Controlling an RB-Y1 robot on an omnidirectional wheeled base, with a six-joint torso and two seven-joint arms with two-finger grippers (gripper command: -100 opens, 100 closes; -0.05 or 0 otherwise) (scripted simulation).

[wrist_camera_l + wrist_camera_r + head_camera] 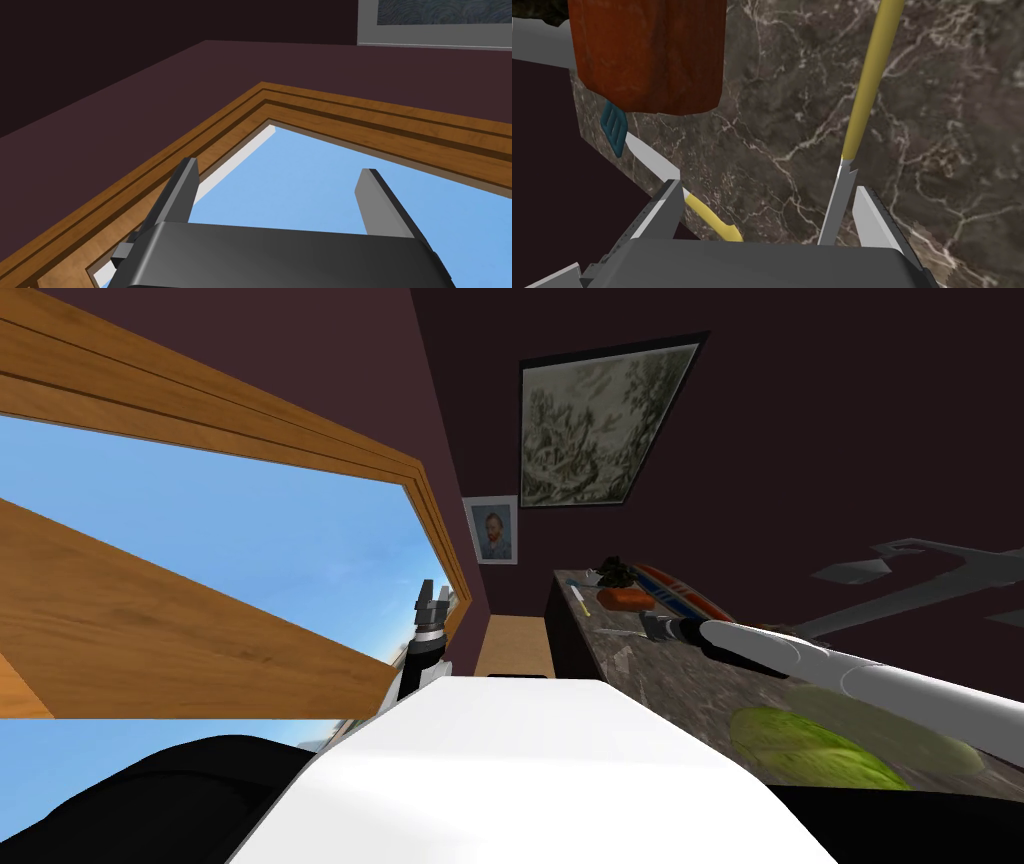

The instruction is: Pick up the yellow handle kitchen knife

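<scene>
The dark marbled counter (792, 90) lies under my right gripper (764, 192), which is open. A knife with a long straight yellow handle (868, 85) lies on it, its grey blade (834, 205) pointing back at the gripper just inside one finger. A second knife, with a short curved yellow handle (712, 220) and a pale blade, lies by the other finger along the counter's edge, with a separate teal slotted utensil beyond its tip. Neither is gripped. In the head view the right gripper (655, 628) reaches low over the counter. My left gripper (430, 593) is raised by the window, open (278, 166) and empty.
A red-brown block (644, 55) stands just beyond the teal utensil, also visible as an orange block (625, 600). Behind it sit a dark lump (615, 571) and a striped object (680, 588). Green leafy patches (810, 743) lie on the near counter.
</scene>
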